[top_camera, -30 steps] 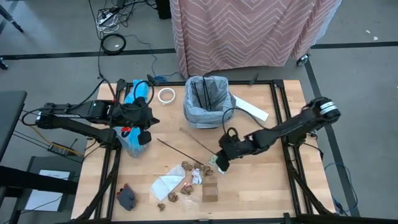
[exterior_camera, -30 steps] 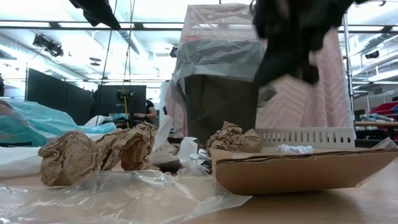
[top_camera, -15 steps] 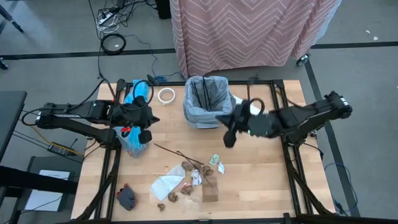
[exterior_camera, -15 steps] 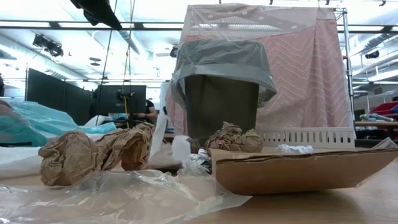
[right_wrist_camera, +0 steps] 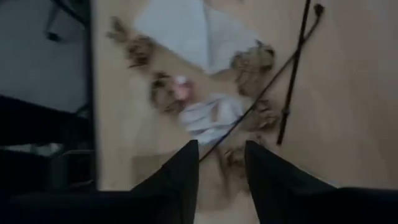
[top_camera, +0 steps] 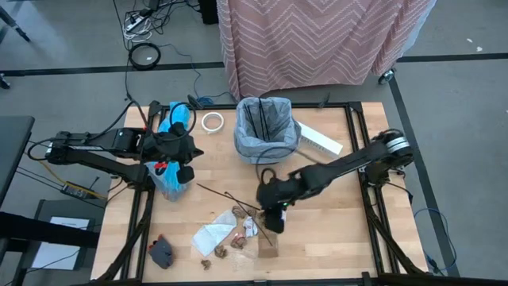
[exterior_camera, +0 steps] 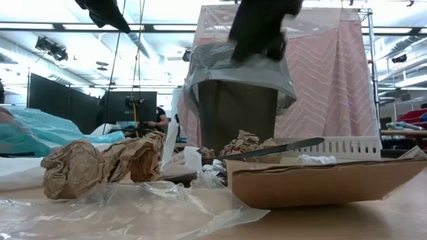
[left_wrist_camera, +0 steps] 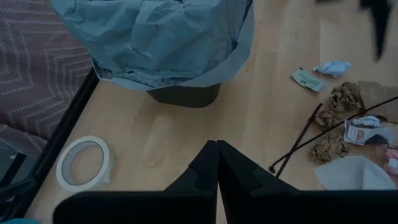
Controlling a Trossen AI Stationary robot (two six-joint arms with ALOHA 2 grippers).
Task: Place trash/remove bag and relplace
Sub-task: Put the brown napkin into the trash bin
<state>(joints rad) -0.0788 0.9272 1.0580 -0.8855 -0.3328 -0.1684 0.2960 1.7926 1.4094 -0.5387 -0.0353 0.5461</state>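
Right gripper [top_camera: 271, 214] low over the trash [top_camera: 242, 225] near the middle of the table [top_camera: 333, 238], fingers [right_wrist_camera: 183, 168] apart, holding nothing. Left gripper [top_camera: 184, 163] off at the left side over the blue bag [top_camera: 171, 119], fingers [left_wrist_camera: 208, 168] pressed together. Grey bag [top_camera: 266, 127] in the bin at the back. Thin dark sticks [top_camera: 226, 193] crossed, one lying over the brown paper wads [top_camera: 238, 213].

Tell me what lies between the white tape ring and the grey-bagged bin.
Nothing: bare wooden tabletop separates the white tape ring from the grey-bagged bin, clear in the high view and left wrist view.
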